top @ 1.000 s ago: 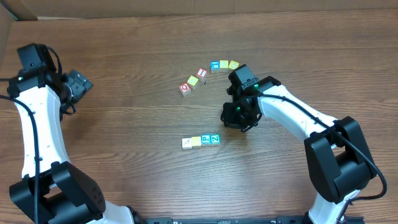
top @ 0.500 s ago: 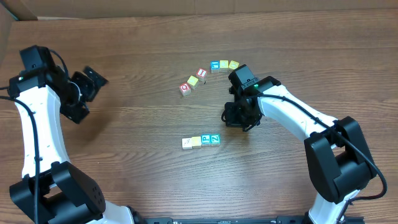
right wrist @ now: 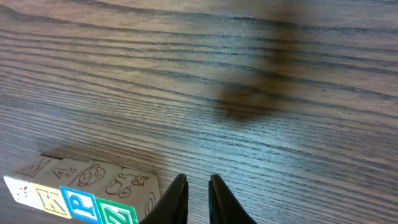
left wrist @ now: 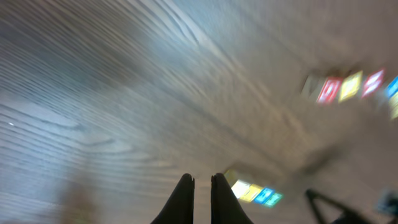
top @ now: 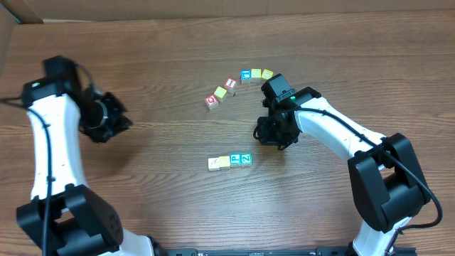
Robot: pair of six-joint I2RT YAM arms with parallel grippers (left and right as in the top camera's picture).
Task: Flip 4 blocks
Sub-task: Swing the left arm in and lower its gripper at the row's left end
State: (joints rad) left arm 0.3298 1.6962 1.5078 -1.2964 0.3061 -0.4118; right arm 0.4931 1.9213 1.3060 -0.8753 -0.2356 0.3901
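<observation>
Four blocks (top: 229, 161) lie touching in a short, slightly slanted row near the middle of the tabletop (top: 156, 192). The cream block (top: 213, 163) is at the left end, followed by the yellow block (top: 225, 162), blue block (top: 235, 160) and teal block (top: 246, 158). The right tool (top: 270, 135) hangs near the teal end, not touching it. Farther back, six cubes (top: 229, 84) curve in an arc. The left tool (top: 114, 117) is well apart, far left.

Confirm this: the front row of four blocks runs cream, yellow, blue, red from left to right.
Wrong on the last one: the overhead view shows the row of four blocks running cream, yellow, blue, teal-green, not red, from left to right.
</observation>
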